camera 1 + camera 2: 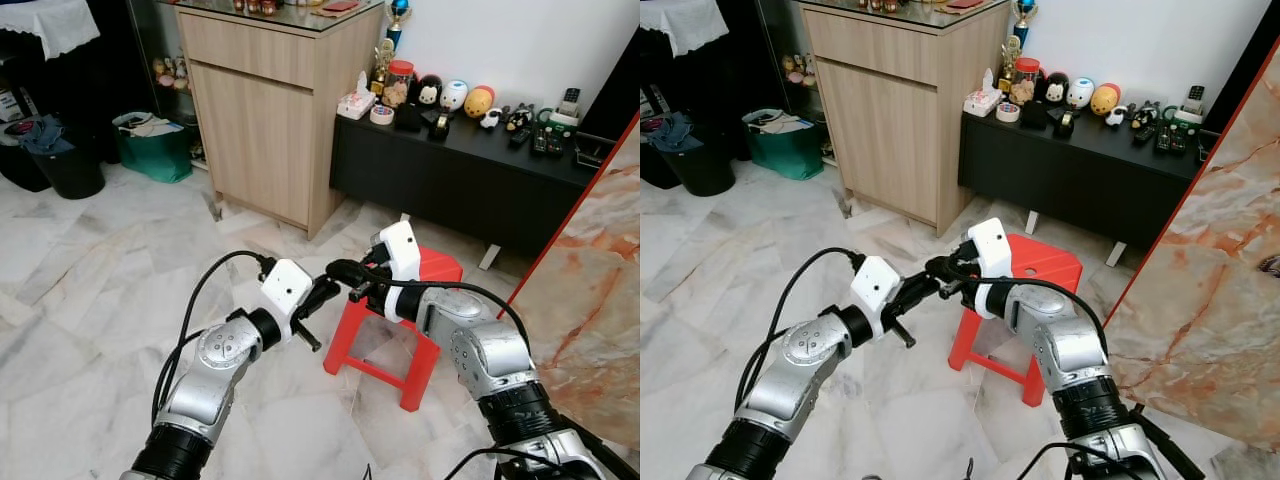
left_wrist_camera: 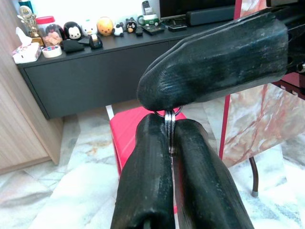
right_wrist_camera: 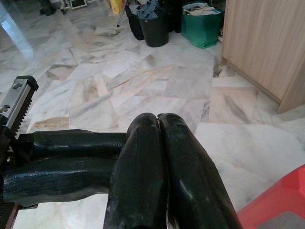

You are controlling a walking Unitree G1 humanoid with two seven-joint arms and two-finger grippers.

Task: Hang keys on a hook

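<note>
Black fingers of my left gripper (image 2: 170,143) pinch a key ring (image 2: 169,125); right gripper (image 3: 158,125) pressed together, touching it above red stool (image 1: 430,275).

A: Arm pose?
B: Both silver arms raised forward; left gripper (image 1: 322,292) and right gripper (image 1: 341,270) meet tip to tip.
A: Fingers?
B: Both pairs pressed together.

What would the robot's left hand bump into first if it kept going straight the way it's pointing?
Almost at once, the right hand: its fingers lie crosswise against the left hand's tips, which pinch a key ring. Beyond that stands the red stool.
</note>
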